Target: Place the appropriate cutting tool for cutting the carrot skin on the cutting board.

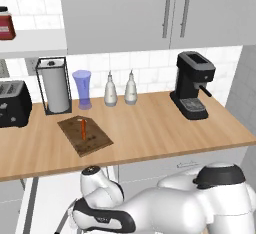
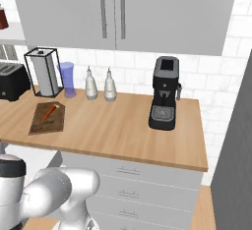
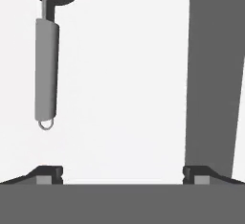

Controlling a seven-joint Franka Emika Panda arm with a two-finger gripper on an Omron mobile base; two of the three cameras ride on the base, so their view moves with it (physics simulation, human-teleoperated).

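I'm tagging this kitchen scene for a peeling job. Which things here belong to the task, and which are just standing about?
Belongs to the job:
grey metal peeler with loop head
slim orange carrot, lying on the board
dark brown wooden cutting board
open pincer, short of the peeler

Just standing about:
black coffee machine
two pale bottles
blue cup
paper towel holder
black toaster

Orange carrot (image 1: 83,128) atop dark cutting board (image 1: 95,143) on wooden counter (image 1: 160,128), near paper-towel holder (image 1: 54,85).
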